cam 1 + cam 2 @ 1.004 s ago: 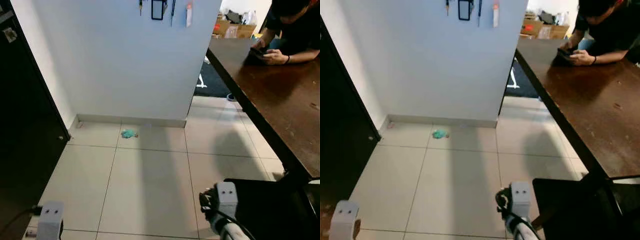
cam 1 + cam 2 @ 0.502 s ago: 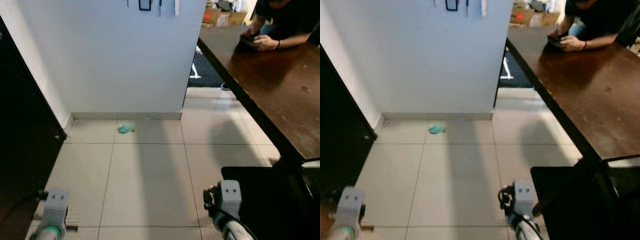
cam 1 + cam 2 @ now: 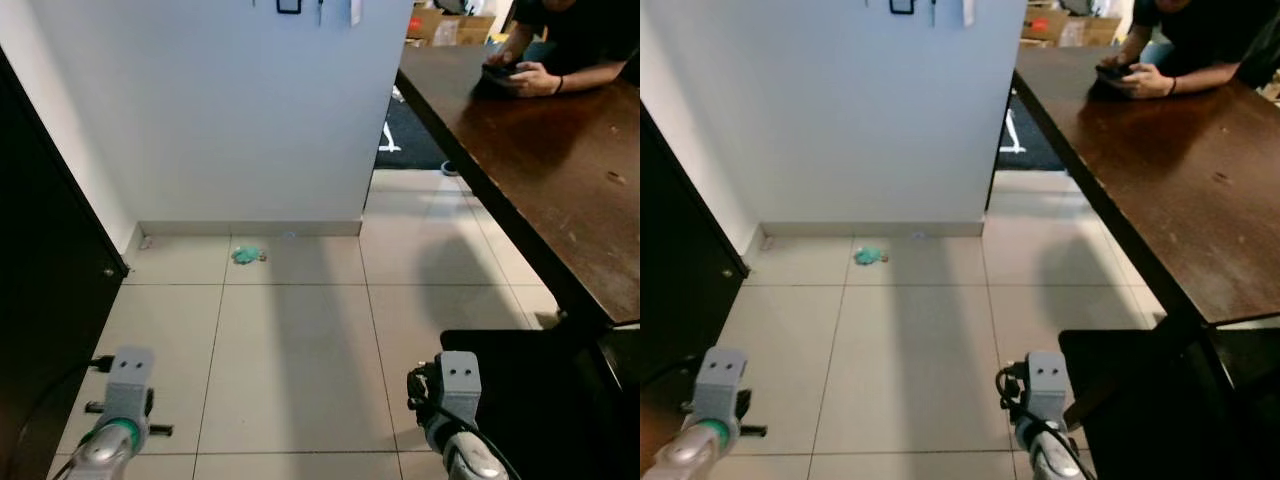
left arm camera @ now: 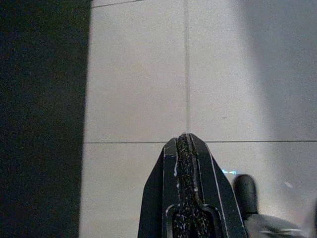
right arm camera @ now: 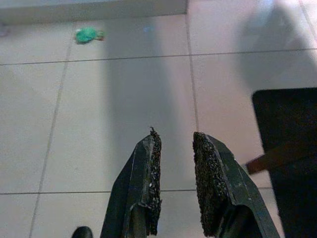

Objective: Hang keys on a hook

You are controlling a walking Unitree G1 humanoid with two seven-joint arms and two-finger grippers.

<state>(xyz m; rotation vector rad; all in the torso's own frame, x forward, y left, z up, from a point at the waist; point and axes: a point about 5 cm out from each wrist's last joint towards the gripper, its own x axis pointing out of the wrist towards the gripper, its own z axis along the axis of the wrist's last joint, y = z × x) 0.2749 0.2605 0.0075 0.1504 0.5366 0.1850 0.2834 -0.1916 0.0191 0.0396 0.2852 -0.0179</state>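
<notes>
Hooks (image 3: 290, 5) cropped; keys (image 3: 246, 255) blurry.

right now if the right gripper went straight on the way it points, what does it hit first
Probably bare floor tile. The right gripper, fingers apart, angles down at the floor; the green keys lie further on, off to one side.

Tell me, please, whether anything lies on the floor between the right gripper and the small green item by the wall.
Nothing visible does. Bare floor tiles run from the right gripper, its fingers apart, to the green item, which lies near the skirting of the white wall. The dark table stands off to the right.
</notes>
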